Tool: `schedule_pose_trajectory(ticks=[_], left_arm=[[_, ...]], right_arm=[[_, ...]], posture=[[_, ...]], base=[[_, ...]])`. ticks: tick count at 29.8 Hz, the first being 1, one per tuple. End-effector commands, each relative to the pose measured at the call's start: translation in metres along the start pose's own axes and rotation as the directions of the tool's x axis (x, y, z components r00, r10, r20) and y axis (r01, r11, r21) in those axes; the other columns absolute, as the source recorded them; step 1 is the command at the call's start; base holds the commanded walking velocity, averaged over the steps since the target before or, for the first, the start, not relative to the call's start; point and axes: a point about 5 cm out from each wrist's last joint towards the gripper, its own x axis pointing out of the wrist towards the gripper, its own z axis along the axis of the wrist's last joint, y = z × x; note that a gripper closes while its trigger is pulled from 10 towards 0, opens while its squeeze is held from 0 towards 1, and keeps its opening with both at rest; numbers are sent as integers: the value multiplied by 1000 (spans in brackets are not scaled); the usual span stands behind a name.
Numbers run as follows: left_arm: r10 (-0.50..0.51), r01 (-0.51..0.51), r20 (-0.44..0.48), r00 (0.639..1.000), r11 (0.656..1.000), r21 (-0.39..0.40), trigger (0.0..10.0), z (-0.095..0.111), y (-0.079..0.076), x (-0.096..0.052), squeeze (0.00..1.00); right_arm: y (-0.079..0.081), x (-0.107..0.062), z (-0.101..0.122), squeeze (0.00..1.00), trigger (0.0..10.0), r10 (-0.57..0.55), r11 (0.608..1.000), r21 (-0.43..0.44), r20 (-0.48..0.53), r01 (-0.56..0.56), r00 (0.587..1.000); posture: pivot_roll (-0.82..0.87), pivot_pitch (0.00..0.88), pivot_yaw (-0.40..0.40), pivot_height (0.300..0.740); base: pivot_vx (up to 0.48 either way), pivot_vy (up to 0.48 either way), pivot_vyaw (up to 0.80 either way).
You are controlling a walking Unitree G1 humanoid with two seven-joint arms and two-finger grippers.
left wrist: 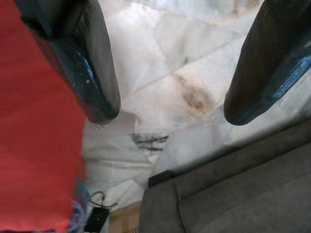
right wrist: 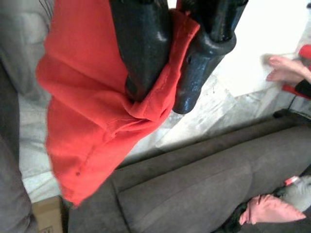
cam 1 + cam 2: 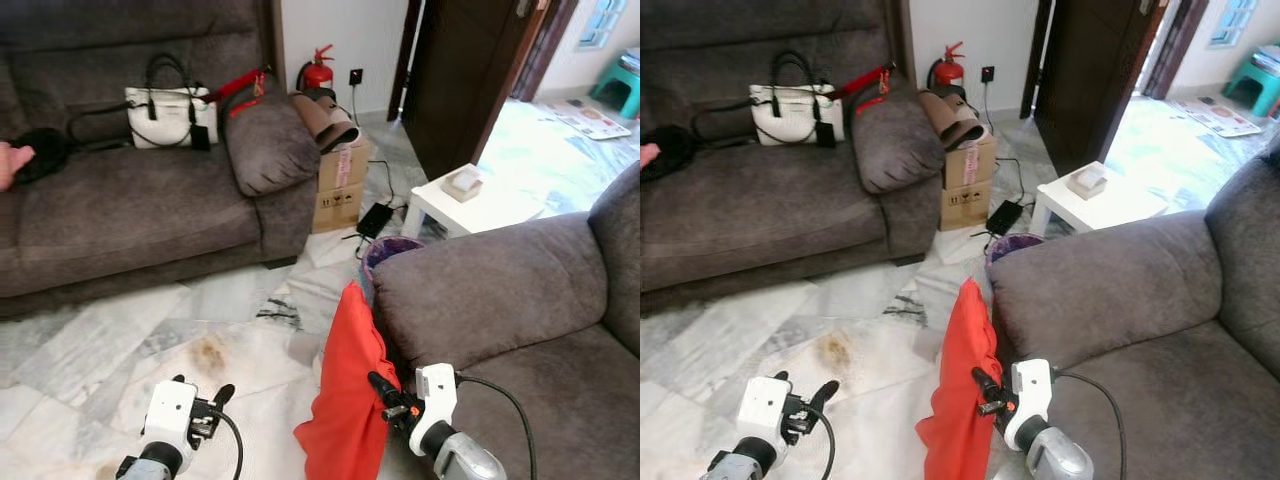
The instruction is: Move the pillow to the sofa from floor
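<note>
The red pillow (image 3: 345, 400) hangs upright off the marble floor, against the front of the grey sofa's armrest (image 3: 470, 290) on my right. My right gripper (image 3: 382, 386) is shut on the pillow's right edge; in the right wrist view its fingers (image 2: 141, 58) pinch a fold of the red fabric (image 2: 82, 97). My left gripper (image 3: 215, 398) hovers low over the floor left of the pillow. It is open with nothing between its fingers (image 1: 92, 73), and the pillow (image 1: 34, 121) shows beside one finger.
A second grey sofa (image 3: 120, 210) stands at the back left with a white handbag (image 3: 165, 115) and a pink cloth on it. A cardboard box (image 3: 340, 185), a fire extinguisher (image 3: 318, 70), a white side table (image 3: 470, 205) and a purple bin (image 3: 390, 248) lie behind.
</note>
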Motion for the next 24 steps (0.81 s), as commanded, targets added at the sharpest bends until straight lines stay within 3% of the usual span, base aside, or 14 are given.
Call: schedule_pose_trajectory(ticks=[1, 11, 24], left_arm=[[6, -6, -12, 1000, 1000, -3, 10000, -2, 3, -2, 0], [8, -8, -12, 1000, 1000, -2, 10000, -2, 3, -2, 0], [13, -13, -21, 1000, 1000, 4, 10000, -4, 4, -3, 0]], right_arm=[[1, 3, 14, 0, 10000, 12, 999, -31, 68, -10, 998], [0, 3, 14, 0, 10000, 4, 1000, -30, 71, -1, 997], [-4, 2, 14, 0, 10000, -21, 1000, -14, 78, 22, 997]], posture=[[164, 115, -20, 740], [164, 114, -21, 740], [164, 115, -20, 740]], base=[[-281, 0, 0], [-282, 0, 0], [0, 0, 0]])
